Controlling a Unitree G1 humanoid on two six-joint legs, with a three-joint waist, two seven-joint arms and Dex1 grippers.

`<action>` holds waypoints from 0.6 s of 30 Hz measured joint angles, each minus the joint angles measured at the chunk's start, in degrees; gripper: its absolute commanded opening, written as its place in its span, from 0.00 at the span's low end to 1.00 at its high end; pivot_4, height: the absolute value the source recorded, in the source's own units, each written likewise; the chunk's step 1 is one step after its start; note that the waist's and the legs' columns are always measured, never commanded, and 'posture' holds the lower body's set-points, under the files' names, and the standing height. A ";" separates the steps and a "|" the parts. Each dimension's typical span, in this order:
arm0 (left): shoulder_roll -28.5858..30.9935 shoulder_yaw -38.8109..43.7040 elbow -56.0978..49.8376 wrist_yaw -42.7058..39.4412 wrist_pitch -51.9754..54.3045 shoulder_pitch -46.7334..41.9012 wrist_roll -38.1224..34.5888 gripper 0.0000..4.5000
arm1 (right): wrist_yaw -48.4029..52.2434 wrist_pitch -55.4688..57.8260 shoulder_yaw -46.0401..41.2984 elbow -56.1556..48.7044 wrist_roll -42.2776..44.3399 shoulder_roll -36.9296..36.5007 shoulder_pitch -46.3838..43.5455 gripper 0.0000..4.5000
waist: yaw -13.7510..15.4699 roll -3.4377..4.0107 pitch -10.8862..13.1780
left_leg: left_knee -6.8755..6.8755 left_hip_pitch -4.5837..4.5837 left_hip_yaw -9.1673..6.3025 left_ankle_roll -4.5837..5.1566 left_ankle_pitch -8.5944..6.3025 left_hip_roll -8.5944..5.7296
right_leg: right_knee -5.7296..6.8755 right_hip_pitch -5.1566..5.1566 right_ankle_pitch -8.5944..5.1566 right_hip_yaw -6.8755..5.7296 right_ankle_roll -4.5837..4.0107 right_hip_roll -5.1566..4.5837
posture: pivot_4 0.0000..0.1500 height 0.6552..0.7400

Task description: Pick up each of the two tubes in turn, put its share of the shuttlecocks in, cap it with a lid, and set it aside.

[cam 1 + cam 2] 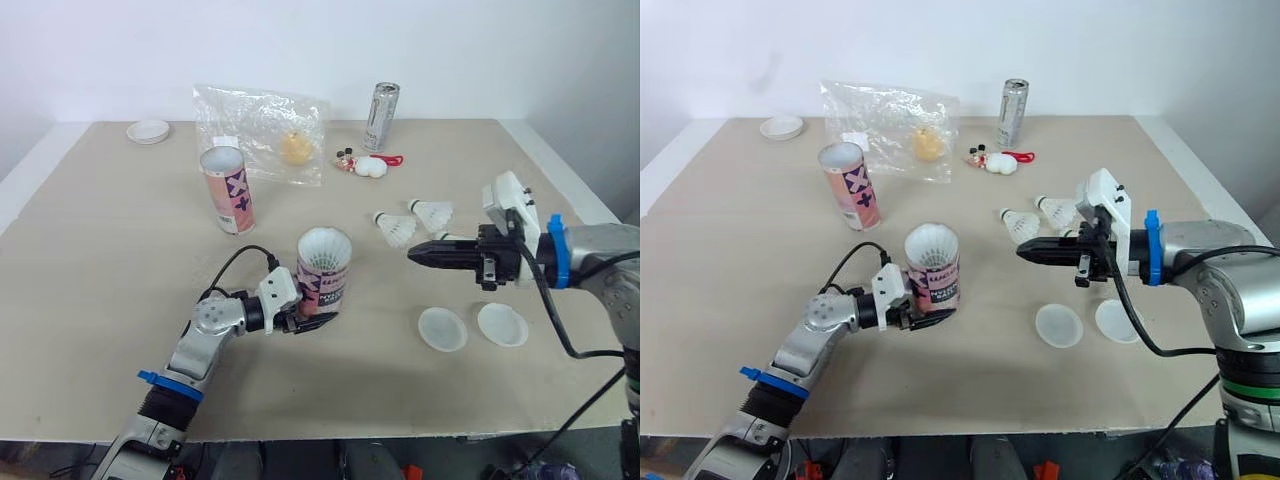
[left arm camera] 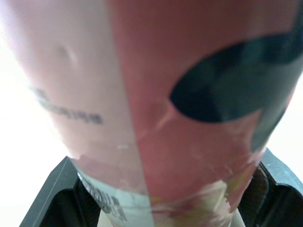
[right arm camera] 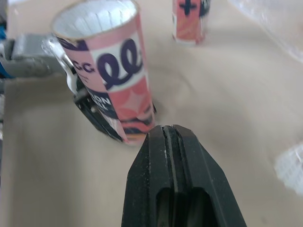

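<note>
A pink tube [image 1: 323, 275] stands near the table's middle, its mouth showing white shuttlecock feathers [image 1: 325, 245]. My left gripper [image 1: 314, 319] is shut on the tube's base, which looms close in the left wrist view [image 2: 180, 104]. A second pink tube [image 1: 228, 188] stands upright and open, farther back on the left. Three loose shuttlecocks [image 1: 395, 229] [image 1: 432, 212] lie to the right of the held tube. Two white lids [image 1: 442, 329] [image 1: 502, 324] rest near the front right. My right gripper [image 1: 416, 254] hovers shut and holding nothing, pointing at the held tube [image 3: 111, 71] from the right.
At the back lie a clear plastic bag [image 1: 262, 130] with a yellow item inside, a silver can [image 1: 381, 117], a small white toy with a red cord [image 1: 366, 166] and a white dish [image 1: 148, 131]. The table's front edge [image 1: 330, 432] is close below the arms.
</note>
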 measured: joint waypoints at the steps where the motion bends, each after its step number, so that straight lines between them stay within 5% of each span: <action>1: 0.36 -0.44 0.58 -0.25 -1.28 -0.43 0.55 0.72 | 0.57 0.00 0.61 0.28 -0.66 -1.81 0.40 0.23 | 0.00 0.00 0.00 | 0.00 0.00 0.00 0.00 0.00 0.00 | -0.02 0.00 0.00 0.00 0.00 0.00 | 1.00 1.00; 8: 0.85 -1.71 2.65 -1.08 -4.83 -1.67 1.02 0.72 | 6.12 -2.28 8.85 2.45 -6.66 -10.03 4.15 0.96 | 0.00 0.02 -0.02 | -0.06 0.00 0.06 -0.01 -0.01 0.01 | -0.18 0.01 -0.01 0.04 0.02 -0.02 | 1.00 1.00; 18: 0.49 -2.33 3.72 -1.08 -5.17 -2.53 0.95 0.72 | 8.35 -8.08 19.09 9.25 -16.38 -8.83 -0.86 0.99 | 0.00 0.02 -0.01 | -0.03 0.00 0.09 -0.01 -0.01 0.00 | -0.21 0.03 0.03 0.07 0.05 -0.02 | 1.00 1.00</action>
